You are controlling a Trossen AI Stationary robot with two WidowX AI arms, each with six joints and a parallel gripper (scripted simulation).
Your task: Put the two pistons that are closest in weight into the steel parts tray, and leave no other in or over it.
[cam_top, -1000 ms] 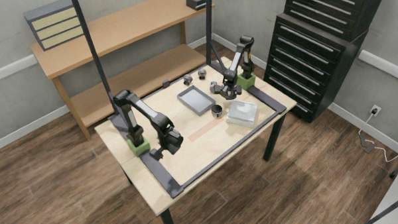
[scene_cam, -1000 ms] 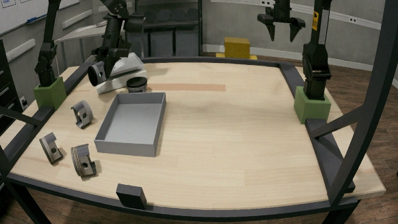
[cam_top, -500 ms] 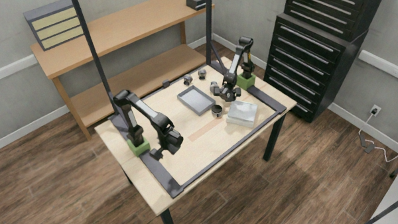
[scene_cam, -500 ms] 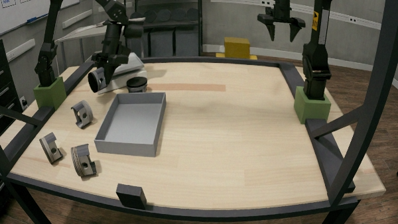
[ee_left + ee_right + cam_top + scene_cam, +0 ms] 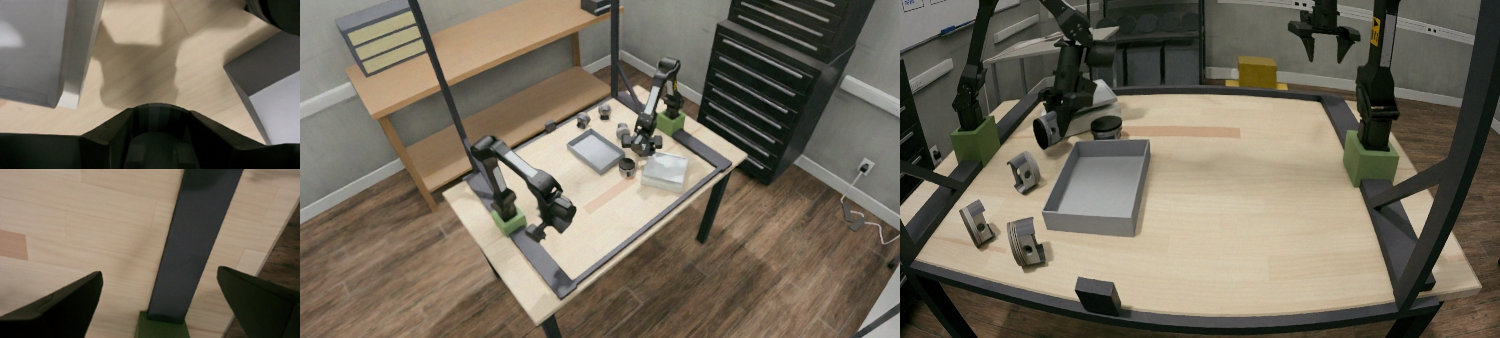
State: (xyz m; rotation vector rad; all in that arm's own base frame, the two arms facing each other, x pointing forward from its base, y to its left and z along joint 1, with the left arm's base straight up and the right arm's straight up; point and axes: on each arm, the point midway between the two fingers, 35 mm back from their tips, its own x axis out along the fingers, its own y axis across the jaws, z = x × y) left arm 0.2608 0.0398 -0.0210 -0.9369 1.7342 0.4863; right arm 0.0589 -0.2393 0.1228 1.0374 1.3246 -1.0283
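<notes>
Clenching one piston [image 5: 1046, 131] [image 5: 160, 118], the left gripper [image 5: 642, 146] [image 5: 1061, 125] [image 5: 160, 115] hangs beside the pale box with a slanted top [image 5: 665, 172] [image 5: 1092, 117] [image 5: 71, 88]. The piston is tipped on its side, its dark round face turned outward in the exterior view; whether it touches the table [image 5: 595, 225] [image 5: 1225, 200] I cannot tell. Near it, between that box and the grey tray [image 5: 596, 150] [image 5: 1090, 224] [image 5: 264, 66], a black-topped piston [image 5: 627, 168] [image 5: 1106, 128] [image 5: 288, 15] stands upright on the wood. The tray lies flat with its inner floor in plain view, so all the pistons are outside it. Three more rest on the table along its other side: a nearer piston [image 5: 622, 131] [image 5: 1025, 172], a ringed piston [image 5: 583, 119] [image 5: 1025, 244] and a slimmer piston [image 5: 605, 111] [image 5: 977, 225]. Beyond them, at the frame's edge, sits a small black block [image 5: 550, 126] [image 5: 1097, 296]. Well apart from all this, the right gripper [image 5: 545, 230] [image 5: 1325, 61] [image 5: 159, 274] is raised over its own end of the table, jaws spread wide and gripping nothing.

In the exterior view, the grey metal piston with a dark round face [image 5: 1048, 130], gripped by the left arm's black two-fingered gripper [image 5: 642, 149] [image 5: 1062, 125] [image 5: 160, 113], has dropped lower at the upper left of the frame over the last second. The gripper has come down with it, as has the arm's black jointed elbow [image 5: 1072, 25] above. The gripper now covers more of the pale box-shaped scale [image 5: 1097, 117] behind it. In the top view, the gripper sits slightly lower, right of the frame's centre.
</notes>
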